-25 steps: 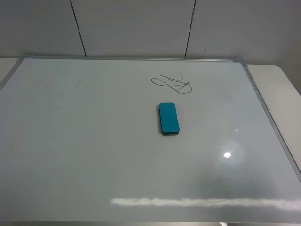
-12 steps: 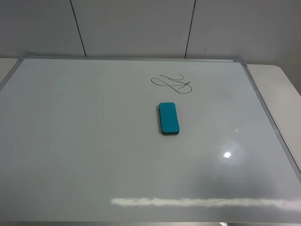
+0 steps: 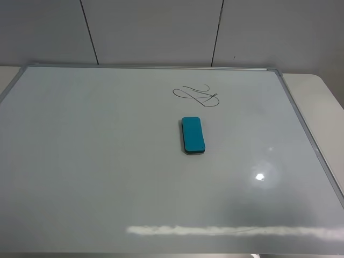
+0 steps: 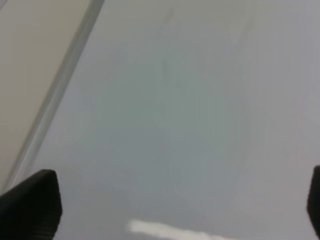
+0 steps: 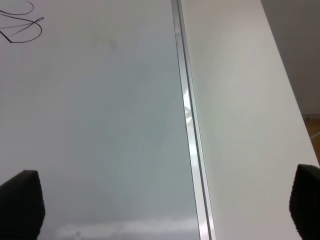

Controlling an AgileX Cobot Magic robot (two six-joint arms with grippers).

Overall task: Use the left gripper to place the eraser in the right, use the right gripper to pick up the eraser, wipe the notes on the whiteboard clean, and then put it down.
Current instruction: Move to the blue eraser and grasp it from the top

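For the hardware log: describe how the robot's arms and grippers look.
Little shows. The left gripper appears only as two matte black jaws at its wrist view's edges, one finely ridged on its inner edge. The right gripper likewise shows two plain black, rounded jaws. No cables, lettering or arm links are visible; the exterior high view shows neither arm.
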